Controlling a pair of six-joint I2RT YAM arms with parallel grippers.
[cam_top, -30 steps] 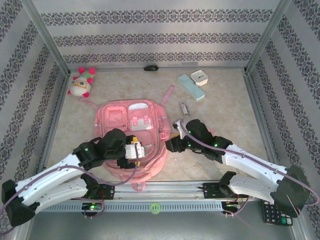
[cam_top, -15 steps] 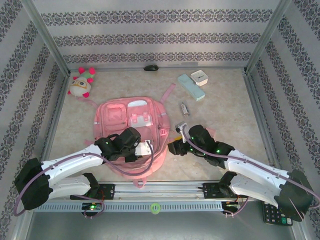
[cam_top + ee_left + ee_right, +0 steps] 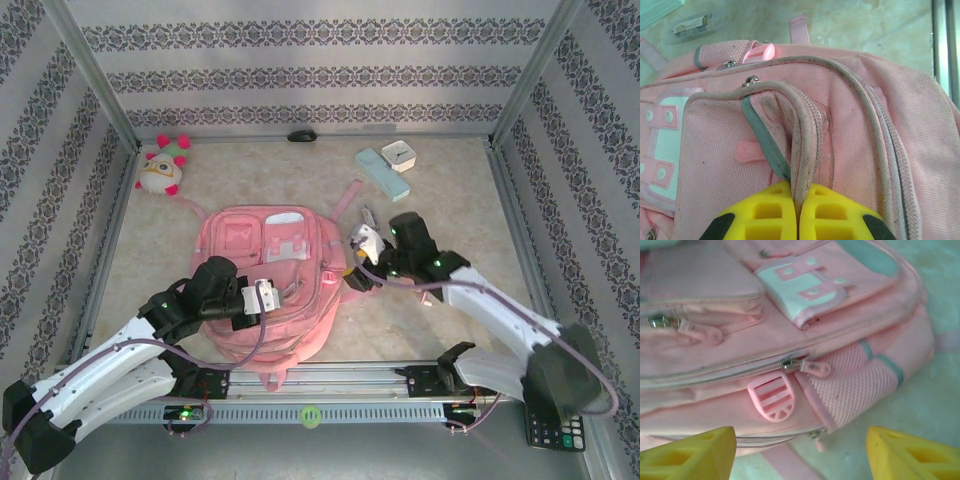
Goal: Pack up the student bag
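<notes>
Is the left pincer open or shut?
Shut. The left pincer has its yellow fingers pressed together on a seam fold of the student bag.

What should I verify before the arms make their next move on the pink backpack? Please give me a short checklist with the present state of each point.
1. The left gripper is shut on the zipper edge of the student bag: ok.
2. The right gripper is open and holds nothing: ok.
3. The zipper pull sits between the right gripper's fingers: not ok, it lies ahead of them.
4. The main compartment is open for packing: cannot tell.
5. The plush toy and the blue case lie free on the table, away from both arms: ok.
</notes>
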